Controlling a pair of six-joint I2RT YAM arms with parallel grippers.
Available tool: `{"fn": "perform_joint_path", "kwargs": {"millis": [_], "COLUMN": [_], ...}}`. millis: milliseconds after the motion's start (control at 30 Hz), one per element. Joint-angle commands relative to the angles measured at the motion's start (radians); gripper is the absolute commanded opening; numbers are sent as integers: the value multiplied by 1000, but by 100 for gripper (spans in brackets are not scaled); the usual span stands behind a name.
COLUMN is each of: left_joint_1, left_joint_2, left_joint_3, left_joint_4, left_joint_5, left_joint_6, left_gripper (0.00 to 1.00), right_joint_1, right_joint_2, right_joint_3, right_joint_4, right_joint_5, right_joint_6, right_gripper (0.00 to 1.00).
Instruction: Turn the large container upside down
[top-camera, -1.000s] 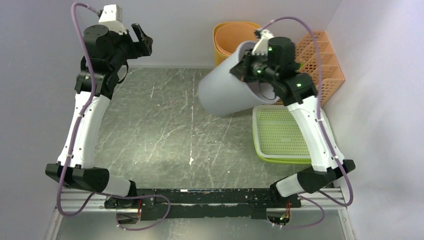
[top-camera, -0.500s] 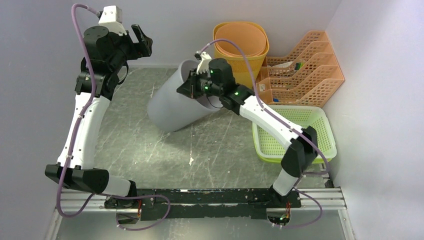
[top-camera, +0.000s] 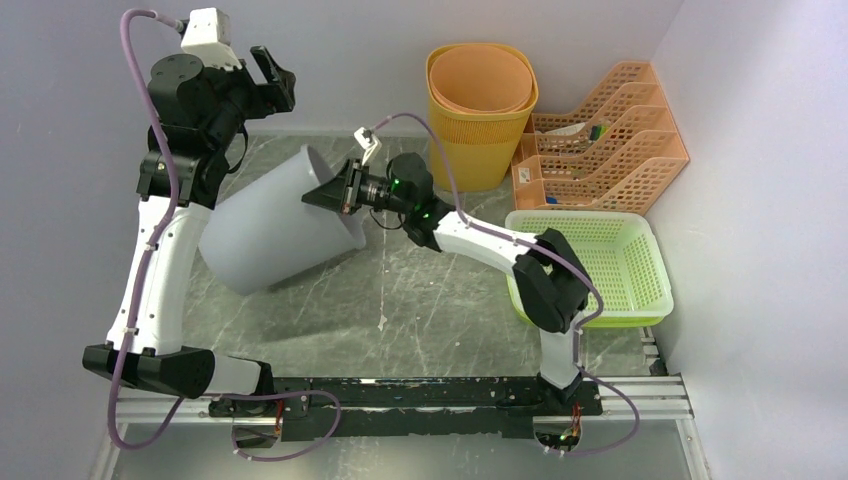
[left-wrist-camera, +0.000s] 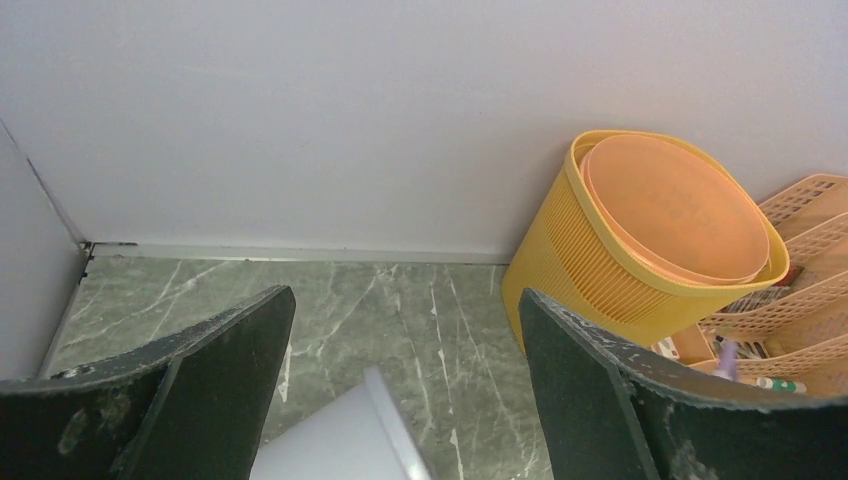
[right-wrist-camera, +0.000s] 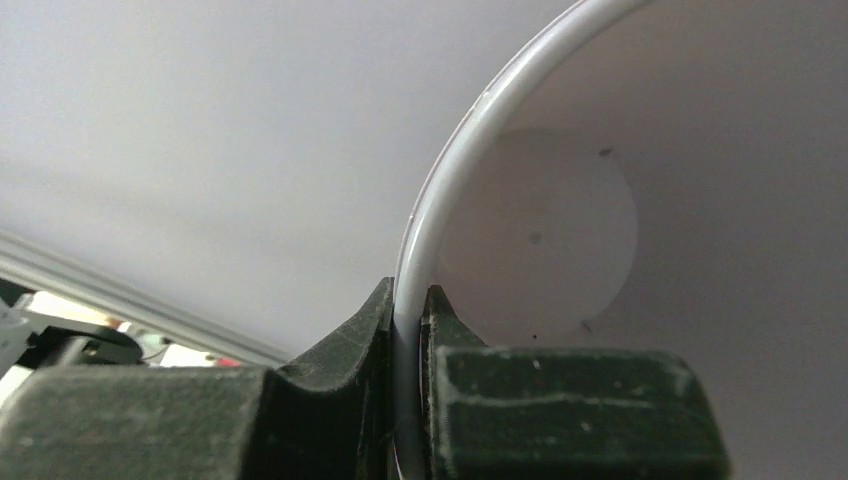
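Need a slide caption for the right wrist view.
Right gripper shut on the rim of the large pale grey plastic container, its round base visible inside.

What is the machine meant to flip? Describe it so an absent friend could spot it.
Look at the marbled green table: over its left half a large container is tipped sideways, its rim pinched by the right gripper. Unlike the yellow mesh basket and orange trays behind, it is pale grey with solid walls.

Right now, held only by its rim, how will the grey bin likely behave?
Probably light: the right gripper tilts the whole grey bin by a thin rim pinch. Likely stiff: the rim curves evenly at the jaws. Round, so it may roll if released sideways.
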Motion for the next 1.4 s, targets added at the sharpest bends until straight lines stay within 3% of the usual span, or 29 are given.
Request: {"fn": "perform_joint_path", "kwargs": {"millis": [0, 167, 467, 700, 833, 967, 1167, 1367], "left_joint_1": [6, 6, 6, 5, 4, 4, 4, 6], "left_joint_2": [-11, -2, 1, 6, 13, 14, 22, 27], "left_joint_3": [24, 22, 12, 11, 9, -4, -32, -51], "left_joint_4": [-1, 4, 1, -6, -5, -1, 6, 17], "left_joint_5": [-13, -4, -15, -28, -25, -19, -16, -12], "left_joint_6": [13, 17, 28, 37, 37, 37, 40, 41], "left_gripper": [95, 95, 95, 95, 95, 95, 95, 95], "right_joint_1": [-4, -11, -154, -250, -298, -389, -486, -521], "right_joint_2": [50, 96, 153, 209, 209, 190, 186, 138], "right_joint_3": [-61, -146, -512, -654, -681, -688, -661, -551], "right_joint_4": [374, 506, 974, 1150, 1063, 909, 694, 251], "right_joint_5": [-38, -56, -29, -99, -185, -253, -294, -281], "right_joint_6": [220, 315, 655, 772, 728, 625, 466, 179], "right_gripper": [0, 0, 0, 0, 0, 10, 17, 19]}}
